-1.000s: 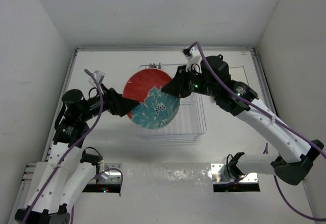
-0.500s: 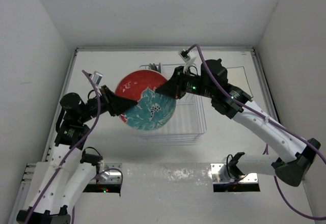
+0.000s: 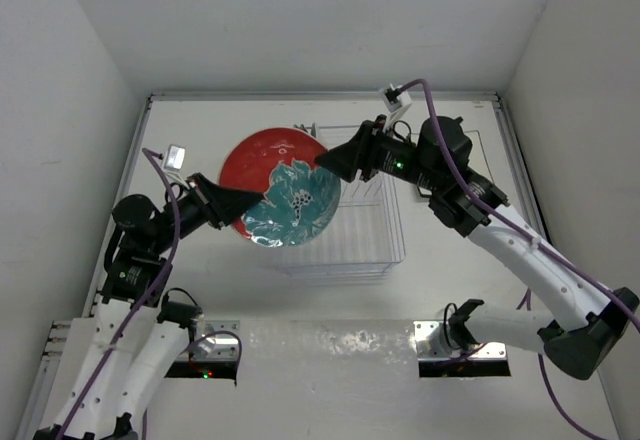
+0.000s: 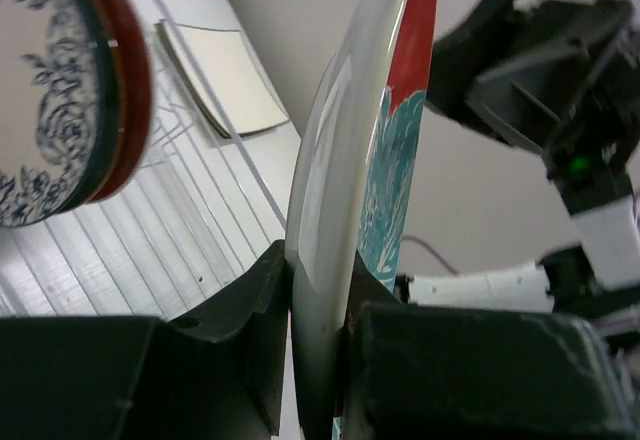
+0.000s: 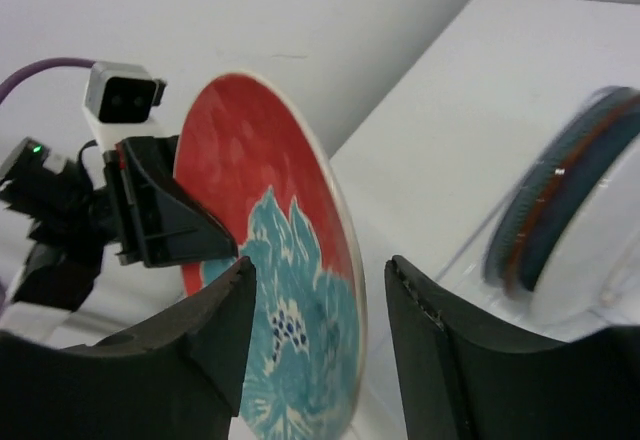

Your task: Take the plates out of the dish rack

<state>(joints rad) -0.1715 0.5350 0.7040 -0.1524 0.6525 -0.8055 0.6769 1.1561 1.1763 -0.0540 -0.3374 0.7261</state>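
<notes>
The left tool (image 3: 243, 203) is clamping the lower left rim of a round red plate with a teal blotch (image 3: 280, 185). It is holding the plate in the air over the left end of the dish rack (image 3: 372, 252), with part of the plate hanging past the rack's left edge. In the left wrist view its two fingers (image 4: 262, 300) are pressing on both faces of the plate, which is standing nearly edge-on. The right tool (image 3: 325, 162) is reaching over the rack from its right side. Its jaws are standing apart, with the plate's upper right rim lying between them. I cannot tell whether either jaw is touching it. More plates (image 3: 306, 132) are standing upright at the rack's far end, among them a white floral one (image 4: 45, 100). The rack itself is sitting on the white tabletop (image 3: 200, 270).
</notes>
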